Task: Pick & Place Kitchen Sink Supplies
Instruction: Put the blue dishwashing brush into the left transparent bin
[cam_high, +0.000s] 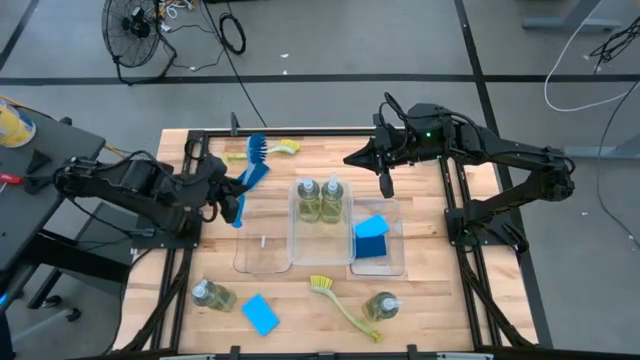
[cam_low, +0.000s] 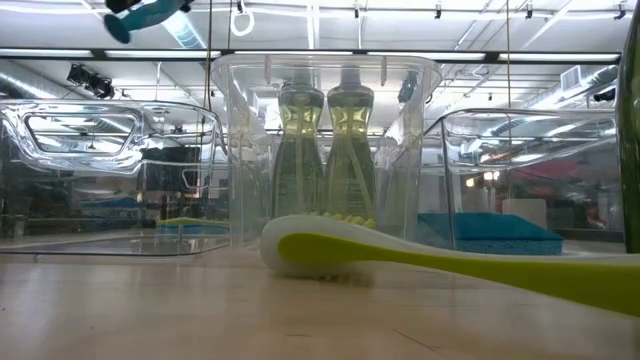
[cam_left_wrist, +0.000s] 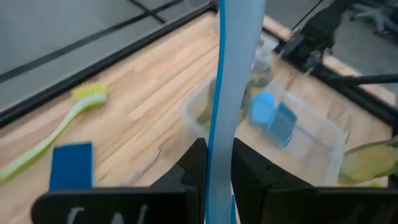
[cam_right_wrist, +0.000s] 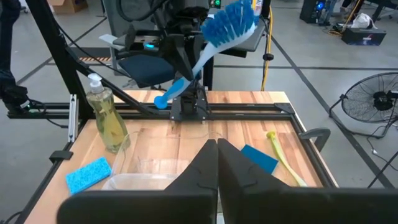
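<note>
My left gripper (cam_high: 230, 196) is shut on a blue long-handled dish brush (cam_high: 250, 172) and holds it in the air over the table's left half, bristle head (cam_right_wrist: 230, 25) up. My right gripper (cam_high: 386, 184) is shut and holds nothing, hovering above the far end of the right clear tray (cam_high: 398, 262), where blue sponges (cam_high: 371, 238) lie. Two soap bottles (cam_high: 320, 198) stand in the middle tray (cam_high: 296, 250). A yellow-green brush (cam_high: 340, 302) lies flat near the front edge, and another (cam_high: 284, 148) lies at the far edge. My left gripper pinches the blue brush's handle (cam_left_wrist: 219, 124) between its two fingers (cam_left_wrist: 194, 163), nearer the handle's free end (cam_right_wrist: 163, 101) than the head. The fingers come from the table's left and lie across the handle. The brush is lifted clear and tilted, bristles uppermost.
The left clear tray (cam_high: 262, 258) lies beside my left gripper. Loose soap bottles lie at the front left (cam_high: 210, 295) and front right (cam_high: 383, 306), with a blue sponge (cam_high: 262, 313) between them. A black frame (cam_high: 455, 200) borders the table.
</note>
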